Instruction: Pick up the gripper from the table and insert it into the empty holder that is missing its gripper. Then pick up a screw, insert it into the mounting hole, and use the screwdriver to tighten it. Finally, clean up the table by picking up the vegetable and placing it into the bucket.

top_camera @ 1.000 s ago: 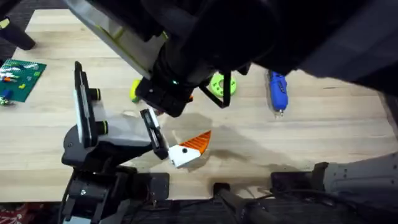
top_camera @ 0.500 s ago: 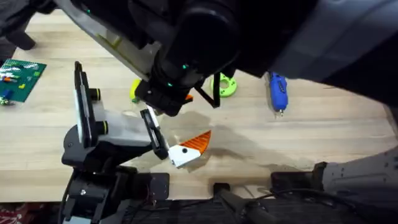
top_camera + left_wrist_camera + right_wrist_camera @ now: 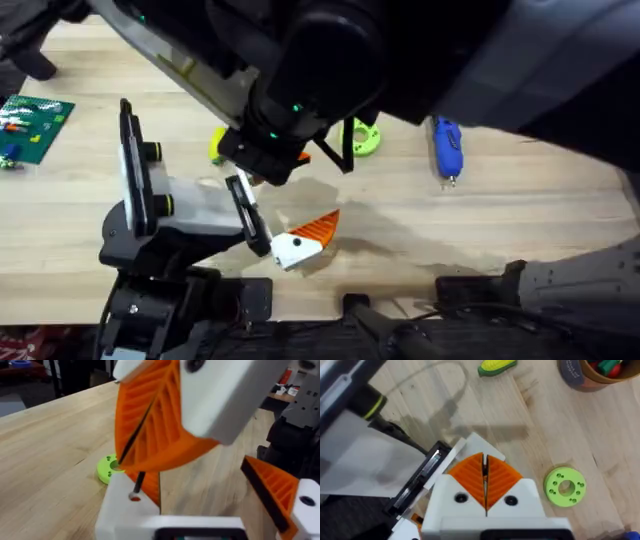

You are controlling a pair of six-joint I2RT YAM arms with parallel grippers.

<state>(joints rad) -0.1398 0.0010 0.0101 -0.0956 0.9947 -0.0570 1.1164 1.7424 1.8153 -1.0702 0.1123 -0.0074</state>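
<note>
Mounted at the rail's near end: the finger piece [image 3: 303, 240] and the right gripper [image 3: 485, 472] above it

The finger piece is one of the left gripper's own fingers, mounted above the table [image 3: 500, 220] at the near end of the black rail [image 3: 245, 215] that juts from the grey-and-black holder [image 3: 190, 215]. Its long axis is set on a slant. The white base is turned toward the table's near edge and touches the rail's end, and the orange ribbed tip points away and toward the right-hand side. It is already seated on the rail.

Farther along the same rail, toward its far end, the right gripper is held low over the table with its two orange pads [image 3: 470, 477] pressed together and a thin dark screw between their tips. From there the finger piece lies back toward the arms' bases, down the line of the rail.

The left gripper [image 3: 142, 467] is shown in its own wrist view close above the wood, with its two fingers standing wide apart.

Beyond the right gripper, the yellow-and-green vegetable [image 3: 217, 145] is set apart on the far side, and a lime-green ring [image 3: 360, 136] lies to the right.

The right gripper is judged to be near the piece.
</note>
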